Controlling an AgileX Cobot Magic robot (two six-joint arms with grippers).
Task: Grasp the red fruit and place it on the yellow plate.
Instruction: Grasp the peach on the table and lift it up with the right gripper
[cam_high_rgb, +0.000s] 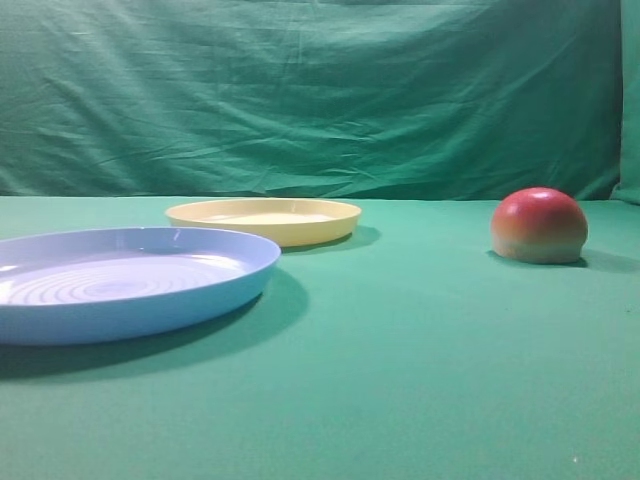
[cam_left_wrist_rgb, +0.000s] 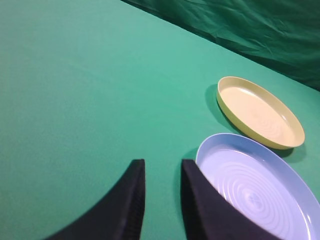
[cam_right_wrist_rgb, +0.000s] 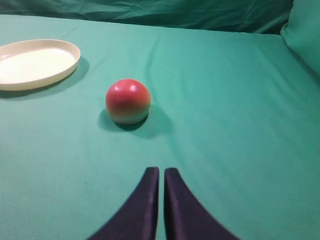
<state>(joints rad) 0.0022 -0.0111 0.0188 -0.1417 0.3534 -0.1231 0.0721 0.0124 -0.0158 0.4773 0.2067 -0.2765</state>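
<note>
Red fruit (cam_high_rgb: 538, 226) sits on green surface (cam_high_rgb: 420, 340), well right of yellow plate (cam_high_rgb: 264, 220); blue plate (cam_high_rgb: 120, 285) nearer. Right pincer (cam_right_wrist_rgb: 161, 172) pressed together, empty, short of fruit. Left pincer (cam_left_wrist_rgb: 162, 167) slightly spread, empty, beside blue plate.

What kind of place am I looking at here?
Probably a staged robot test table, not a kitchen: green cloth covers table and backdrop, with only a yellow plate, blue plate and red fruit laid out.
</note>
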